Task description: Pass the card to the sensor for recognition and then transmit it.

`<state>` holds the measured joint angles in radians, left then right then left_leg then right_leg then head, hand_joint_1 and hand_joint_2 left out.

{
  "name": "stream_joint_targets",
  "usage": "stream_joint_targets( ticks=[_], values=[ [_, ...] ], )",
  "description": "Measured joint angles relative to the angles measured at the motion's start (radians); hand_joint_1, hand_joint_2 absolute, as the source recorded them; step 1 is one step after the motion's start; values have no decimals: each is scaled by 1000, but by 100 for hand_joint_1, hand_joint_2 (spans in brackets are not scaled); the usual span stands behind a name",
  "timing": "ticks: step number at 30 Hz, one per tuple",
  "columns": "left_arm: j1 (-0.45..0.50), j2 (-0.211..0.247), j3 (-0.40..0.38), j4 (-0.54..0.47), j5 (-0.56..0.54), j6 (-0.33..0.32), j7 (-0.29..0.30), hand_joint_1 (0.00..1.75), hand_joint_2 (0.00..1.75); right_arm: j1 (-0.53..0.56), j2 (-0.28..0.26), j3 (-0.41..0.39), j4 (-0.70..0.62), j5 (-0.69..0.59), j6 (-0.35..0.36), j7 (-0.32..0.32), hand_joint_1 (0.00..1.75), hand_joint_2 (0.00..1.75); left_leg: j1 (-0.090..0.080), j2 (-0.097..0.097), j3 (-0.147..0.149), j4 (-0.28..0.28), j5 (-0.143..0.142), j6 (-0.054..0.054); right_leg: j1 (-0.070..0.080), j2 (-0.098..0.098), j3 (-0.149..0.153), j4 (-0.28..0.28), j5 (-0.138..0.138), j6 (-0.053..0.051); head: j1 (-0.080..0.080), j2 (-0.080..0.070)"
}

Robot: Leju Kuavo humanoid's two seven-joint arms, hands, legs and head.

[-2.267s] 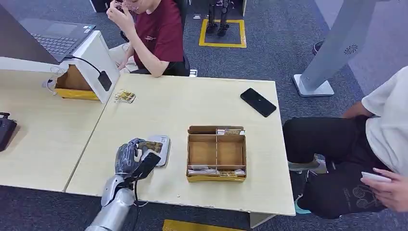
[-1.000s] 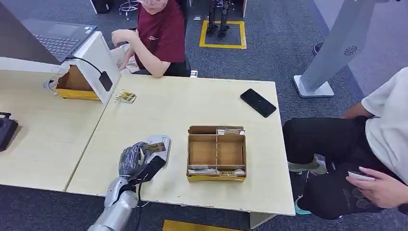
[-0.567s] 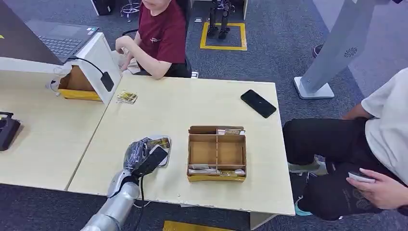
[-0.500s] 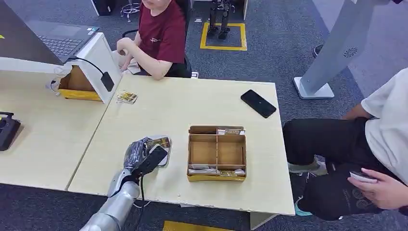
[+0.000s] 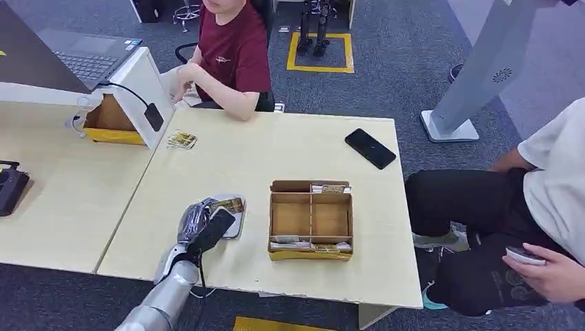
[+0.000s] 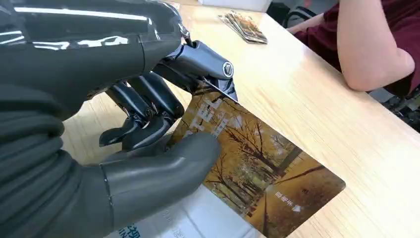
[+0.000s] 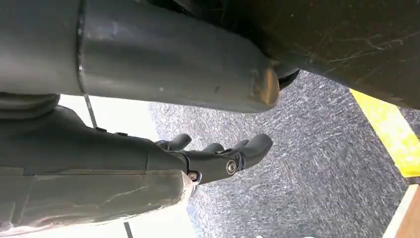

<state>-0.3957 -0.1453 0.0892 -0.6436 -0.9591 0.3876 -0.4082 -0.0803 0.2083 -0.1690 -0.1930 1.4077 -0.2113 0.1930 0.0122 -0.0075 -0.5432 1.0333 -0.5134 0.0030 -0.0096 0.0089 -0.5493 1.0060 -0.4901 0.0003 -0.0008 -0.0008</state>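
My left hand [image 5: 202,226] holds a card [image 5: 227,205] with a golden autumn-tree picture over the silver-white sensor pad [image 5: 235,220] on the near left of the table. In the left wrist view the thumb [image 6: 163,171] and fingers [image 6: 148,106] pinch the card [image 6: 257,163] by one end, and the pad [image 6: 198,223] lies just beneath it. My right hand [image 7: 218,156] hangs beside the body above the carpet with its fingers apart and nothing in them.
A divided cardboard box [image 5: 310,219] with cards at both ends stands right of the pad. A small stack of cards [image 5: 181,140] lies at the far left. A black phone [image 5: 370,147] lies far right. One person [image 5: 231,55] sits across, another [image 5: 538,200] at the right.
My left hand has lowered the card a little toward the pad. The person across has lowered a hand from the face to the table edge.
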Motion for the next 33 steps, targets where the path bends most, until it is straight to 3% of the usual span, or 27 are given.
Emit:
stream_joint_targets(
  ticks=[13, 18, 21, 25, 33],
  values=[
    [2, 2, 11, -3, 6, -10, 5, 175, 175, 0, 0, -16, 0, 14, 2, 2, 0, 0, 0, 0, 0, 0, 0, 0, 0, 0, 0, 0, 0, 0, 0, 0],
    [10, 1, 19, -11, 57, -35, -33, 175, 175, 0, 0, -22, 0, 22, 2, 2, 0, 0, 0, 0, 0, 0, 0, 0, 0, 0, 0, 0, 0, 0, 0, 0],
    [45, -2, 23, -76, 133, -73, -66, 175, 175, 0, 0, -37, 0, 34, 2, 6, 0, 0, 0, 0, -1, 0, 0, 0, 0, 0, -2, 0, 0, 0, 0, 0],
    [110, -15, 23, -239, 256, -149, -66, 175, 175, 1, 0, -55, 0, 43, 2, 7, 0, 0, 0, 0, -4, 0, 0, 0, 0, 1, -5, 0, 0, 0, 0, 0],
    [156, -34, 24, -475, 338, -130, -64, 175, 175, 0, 2, -88, 0, 68, -2, 11, 0, 0, 0, 0, -9, 0, 0, 0, 0, 0, -9, 0, 0, 0, 0, 0]
  ],
)
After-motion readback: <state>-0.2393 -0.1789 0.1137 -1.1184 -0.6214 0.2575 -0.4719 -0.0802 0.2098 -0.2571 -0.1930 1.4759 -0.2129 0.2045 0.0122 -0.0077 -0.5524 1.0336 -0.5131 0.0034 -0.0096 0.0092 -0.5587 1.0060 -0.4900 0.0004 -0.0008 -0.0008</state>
